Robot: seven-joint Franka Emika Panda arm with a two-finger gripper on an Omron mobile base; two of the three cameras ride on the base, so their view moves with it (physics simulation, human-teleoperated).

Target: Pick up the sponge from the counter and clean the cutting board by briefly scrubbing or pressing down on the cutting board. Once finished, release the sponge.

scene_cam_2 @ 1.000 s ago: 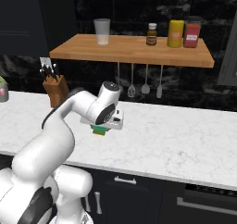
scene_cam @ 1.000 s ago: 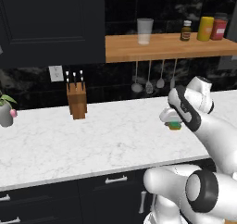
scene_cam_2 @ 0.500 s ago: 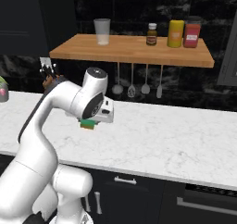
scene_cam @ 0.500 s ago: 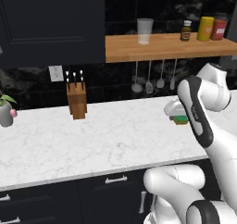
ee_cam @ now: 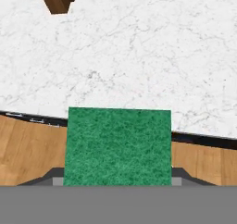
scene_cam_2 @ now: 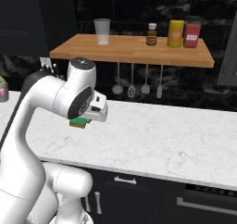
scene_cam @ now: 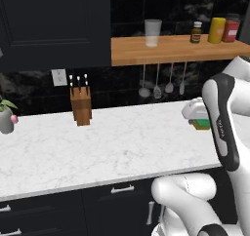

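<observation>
1. Left base view: the gripper point(scene_cam: 199, 117) holds the sponge point(scene_cam: 200, 124) above the right part of the white counter point(scene_cam: 112, 147); a knife block point(scene_cam: 81, 106) stands near the wall.
2. Right base view: the sponge point(scene_cam_2: 79, 123) sits clamped under the gripper point(scene_cam_2: 88, 118), clear of the counter point(scene_cam_2: 152, 137).
3. Hand view: the green sponge point(ee_cam: 118, 146) is pinched between the jaws, above the counter point(ee_cam: 134, 56).

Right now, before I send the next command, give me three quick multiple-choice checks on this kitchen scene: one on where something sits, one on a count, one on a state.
1. Where does the knife block stand?
A. on the wooden shelf
B. on the counter by the back wall
C. on the floor

2. How many utensils hang under the shelf?
A. two
B. four
C. six

3. What is the sponge's state?
A. lying flat on the counter
B. held in the gripper, above the counter
C. on the shelf

Answers: 1 B, its base rests on the marble. 2 B, four handles hang in a row. 3 B, the green block sits under the hand, clear of the worktop.
</observation>
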